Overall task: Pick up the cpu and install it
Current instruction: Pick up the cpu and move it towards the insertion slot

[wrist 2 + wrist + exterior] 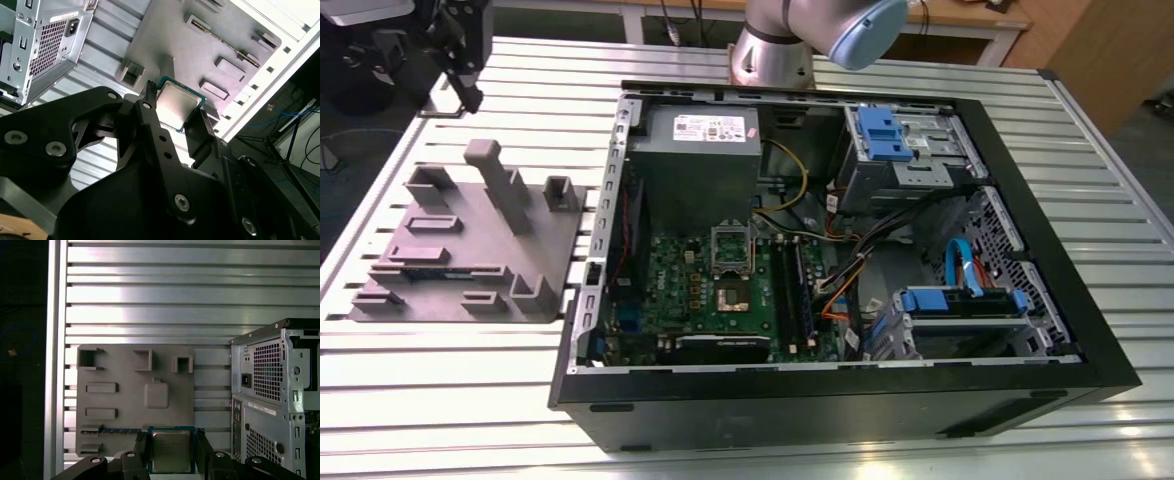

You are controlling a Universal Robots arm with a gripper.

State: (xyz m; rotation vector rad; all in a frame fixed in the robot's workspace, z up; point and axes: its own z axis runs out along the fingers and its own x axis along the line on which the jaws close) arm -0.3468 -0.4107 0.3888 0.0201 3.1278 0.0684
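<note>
Gripper (171, 440) pinching cpu (171, 452) | held clear of grey holder tray (125, 390) | memory stick (120, 430) slotted in tray

cpu (179, 104) clamped in end effector (176, 106), grey fixture plate (165, 35) behind

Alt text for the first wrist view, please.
The hand grips the cpu by two opposite edges, over a grey fixture plate on a slatted metal table. A computer case stands beside the plate.

Silver-topped, teal-rimmed cpu (171, 452); black pincer (171, 442); grey tray (125, 412); ribbed silver table (150, 295)
</note>
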